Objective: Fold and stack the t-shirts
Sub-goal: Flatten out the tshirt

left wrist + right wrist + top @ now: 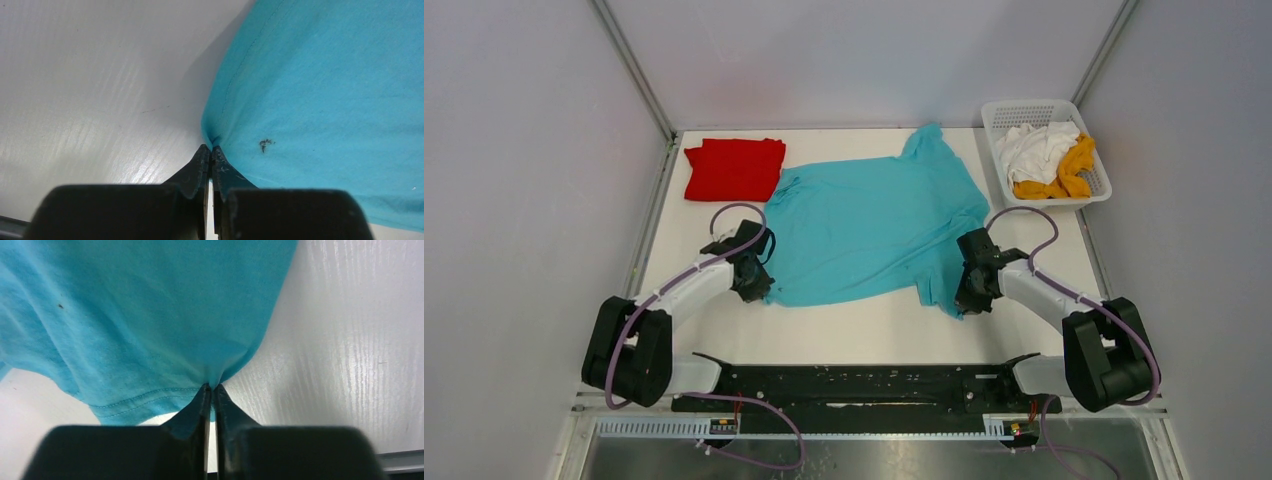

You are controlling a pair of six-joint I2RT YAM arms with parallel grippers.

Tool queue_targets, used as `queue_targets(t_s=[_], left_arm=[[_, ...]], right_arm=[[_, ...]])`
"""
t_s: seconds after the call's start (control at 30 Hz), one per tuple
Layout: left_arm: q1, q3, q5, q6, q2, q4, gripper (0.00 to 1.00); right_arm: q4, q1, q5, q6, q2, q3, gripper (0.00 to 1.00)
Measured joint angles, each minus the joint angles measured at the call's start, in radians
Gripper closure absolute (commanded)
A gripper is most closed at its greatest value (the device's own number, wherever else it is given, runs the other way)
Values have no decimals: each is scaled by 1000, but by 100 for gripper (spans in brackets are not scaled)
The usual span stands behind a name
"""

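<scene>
Gripping the turquoise t-shirt (pixel 874 225), spread on the counter (pixel 874 325) left of the basket (pixel 996 150) | I have left claw (pixel 210 149) and right claw (pixel 211 386) pinched shut on its near edge | risk: shallow bites slipping when lifted, spoiling the fold.

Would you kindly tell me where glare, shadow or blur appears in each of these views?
Top external: even, soft light, everything sharp. Left wrist: glare streaks on the table, dark shadow beside the edge of the turquoise t-shirt. Right wrist: similar glare on the table at right.
</scene>
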Motion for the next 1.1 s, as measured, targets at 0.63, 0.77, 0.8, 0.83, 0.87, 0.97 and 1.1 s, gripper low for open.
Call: queue_targets(t_s=[0.63,0.77,0.8,0.83,0.87,0.97,1.1], left_arm=[[-2,383,74,61,-479,-65,100],[-2,564,74,74,-516,-74,100],[-2,609,74,80,-518,-79,100],[-2,649,74,82,-518,-84,100],[-2,697,74,87,-518,-94,100],[-2,828,77,103,-524,-118,100],[-3,998,93,125,-537,-145,100]], right_arm=[[-97,0,301,-134,-444,474,100],[-114,0,374,-195,-509,652,100],[-114,0,386,-208,-520,692,100],[-117,0,398,-222,-529,737,100],[-120,0,407,-238,-537,786,100],[-125,0,423,-278,-554,913,100],[-132,0,409,-335,-578,1090,100]])
